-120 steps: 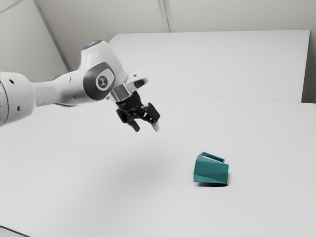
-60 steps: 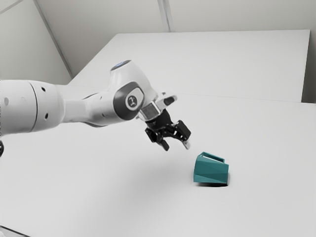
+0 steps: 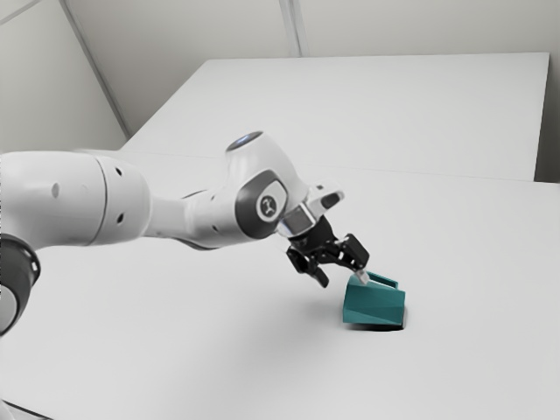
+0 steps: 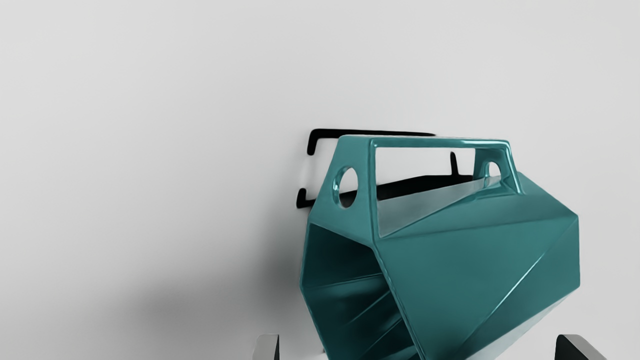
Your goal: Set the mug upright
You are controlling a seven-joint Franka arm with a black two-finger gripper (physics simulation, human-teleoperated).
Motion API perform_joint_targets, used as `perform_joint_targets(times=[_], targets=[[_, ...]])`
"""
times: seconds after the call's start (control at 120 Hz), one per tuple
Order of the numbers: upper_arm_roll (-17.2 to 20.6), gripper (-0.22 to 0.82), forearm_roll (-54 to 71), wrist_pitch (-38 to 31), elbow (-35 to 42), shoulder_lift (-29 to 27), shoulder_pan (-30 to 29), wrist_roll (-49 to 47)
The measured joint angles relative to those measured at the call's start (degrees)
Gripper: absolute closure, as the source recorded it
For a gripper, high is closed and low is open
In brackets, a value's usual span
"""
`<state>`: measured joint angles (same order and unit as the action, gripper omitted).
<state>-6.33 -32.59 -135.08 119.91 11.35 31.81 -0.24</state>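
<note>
My gripper (image 3: pixel 342 280) is open, tilted, close to the teal mug (image 3: pixel 374 304) on its side toward the exterior view's left; one fingertip overlaps the mug's upper edge there. The faceted mug lies on its side on the table, with its handle upward. In the wrist view the mug (image 4: pixel 475 250) shows its dark open mouth and its angular handle, and the two tips of the gripper (image 4: pixel 417 347) stand wide apart with part of the mug in the picture between them. Whether a finger touches the mug, I cannot tell.
A plain white table (image 3: pixel 219 350) carries the mug, whose dark shadow lies beside it. Behind stands a large pale panel (image 3: pixel 376 114). The arm reaches in from the exterior view's left.
My arm and open gripper have moved toward the exterior view's right and lower, from well away to right beside the mug. The mug has stayed where it was.
</note>
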Motion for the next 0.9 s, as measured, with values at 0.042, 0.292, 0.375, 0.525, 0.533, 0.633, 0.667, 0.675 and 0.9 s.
perform_joint_targets(times=[0.042,0.292,0.375,0.525,0.533,0.633,0.667,0.675,0.9], targets=[[0.0,0.0,-0.4,-0.4,0.0,0.3,0.3,-0.1],[0.0,0.01,-2.1,-3.1,-0.1,1.6,2.7,-0.4],[0.2,0.02,-2.6,-3.8,-0.1,1.6,3.1,-0.6],[0.5,0.07,-3.0,-4.9,-0.1,2.2,3.8,-1.1],[0.5,0.07,-3.0,-4.9,-0.1,2.2,3.8,-1.1],[0.5,0.16,-3.1,-5.4,-0.1,2.6,4.2,-1.3],[0.5,0.18,-3.1,-5.6,-0.1,2.6,4.3,-1.4],[0.5,0.19,-3.1,-5.6,-0.1,2.7,4.3,-1.4],[0.6,0.26,-4.7,-7.4,-0.1,2.7,5.1,-1.8]])
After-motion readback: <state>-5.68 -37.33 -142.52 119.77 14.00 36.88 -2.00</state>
